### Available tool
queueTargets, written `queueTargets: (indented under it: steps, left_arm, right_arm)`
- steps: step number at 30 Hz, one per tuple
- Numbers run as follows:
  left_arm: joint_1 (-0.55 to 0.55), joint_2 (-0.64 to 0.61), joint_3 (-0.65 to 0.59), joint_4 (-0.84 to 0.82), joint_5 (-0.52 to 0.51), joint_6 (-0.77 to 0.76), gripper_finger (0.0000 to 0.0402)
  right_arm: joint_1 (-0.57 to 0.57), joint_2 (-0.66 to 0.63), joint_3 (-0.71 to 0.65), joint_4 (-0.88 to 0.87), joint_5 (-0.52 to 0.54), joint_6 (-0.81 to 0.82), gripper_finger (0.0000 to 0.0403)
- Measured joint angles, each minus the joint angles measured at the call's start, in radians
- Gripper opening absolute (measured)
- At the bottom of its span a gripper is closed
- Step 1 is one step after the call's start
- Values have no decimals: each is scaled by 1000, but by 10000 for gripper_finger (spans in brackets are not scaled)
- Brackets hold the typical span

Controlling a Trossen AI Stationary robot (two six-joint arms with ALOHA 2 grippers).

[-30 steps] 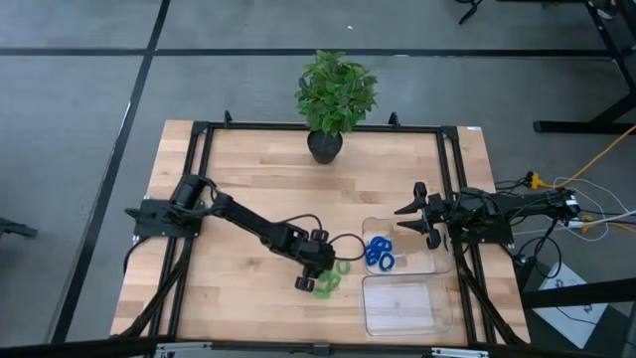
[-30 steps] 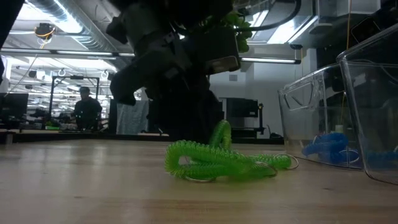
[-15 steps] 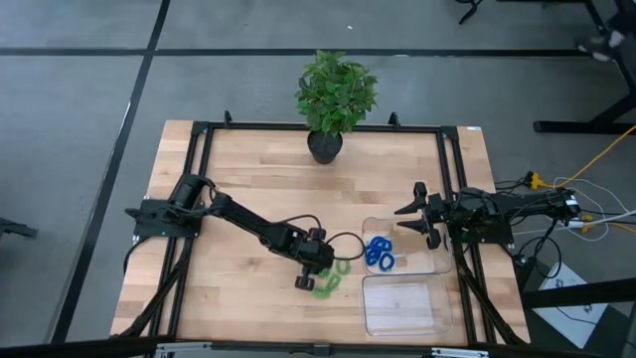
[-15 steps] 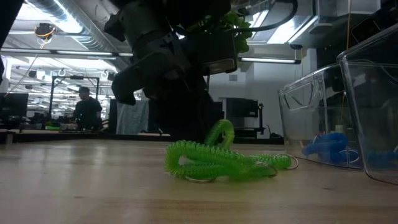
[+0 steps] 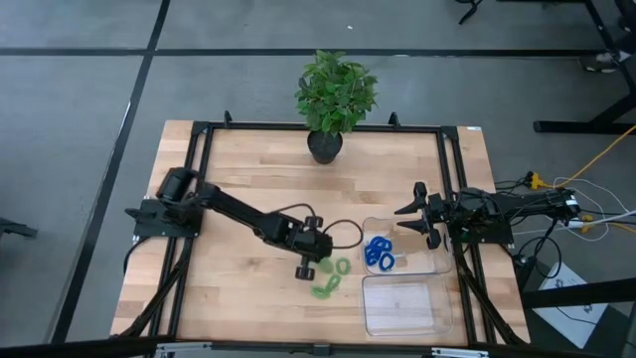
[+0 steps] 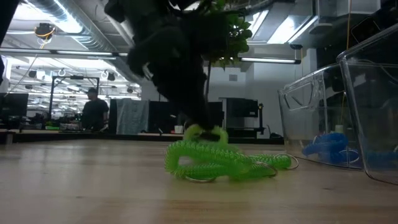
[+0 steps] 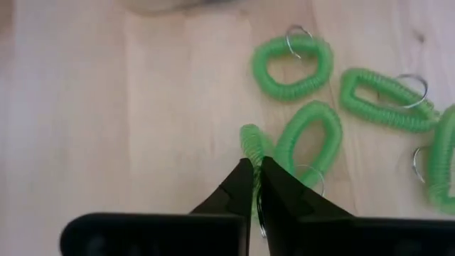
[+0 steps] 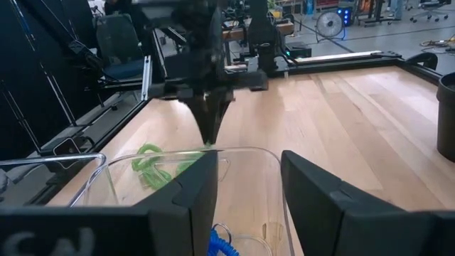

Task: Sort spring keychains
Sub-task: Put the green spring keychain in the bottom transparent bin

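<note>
Several green spring keychains [image 7: 293, 58] lie in a loose group on the wooden table [image 5: 238, 179], seen as a pile in the low view [image 6: 217, 163]. My left gripper [image 7: 254, 171] stands over the group's edge [image 5: 310, 267], shut on one green keychain [image 7: 250, 142]. Blue spring keychains [image 5: 379, 252] lie in the far clear tray [image 5: 429, 267]. My right gripper [image 5: 412, 221] waits open at that tray's far edge, its fingers [image 8: 192, 192] apart with nothing between them. My left gripper pinches a short stretch of the green keychain's coil [image 7: 249, 148] between its two fingertips. The fingers come from above, pointing down. The loop stands on edge below them [image 6: 205, 132], just over the pile; whether it is clear of the table I cannot tell.
A second clear tray [image 5: 402, 303] sits nearer the table's front edge, beside the first. A potted plant [image 5: 333, 99] stands at the far middle. A black rail frame [image 5: 199, 199] runs around the table. A person [image 6: 94, 112] stands in the room behind.
My left gripper has shut on one green keychain at the pile's edge and risen a little, drifting toward the table's far side. The loop that stood up from the pile is now held at the fingertips; the other green keychains have stayed put.
</note>
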Motion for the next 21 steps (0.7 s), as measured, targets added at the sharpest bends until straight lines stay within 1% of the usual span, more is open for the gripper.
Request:
queueTargets:
  steps: [12, 21]
  left_arm:
    - [46, -151, 1, 23, -28, 0, 6]
    - [69, -247, 2, 111, -31, 0, 6]
  right_arm:
    - [0, 0, 0, 0, 0, 0, 154]
    - [0, 0, 0, 0, 0, 0, 154]
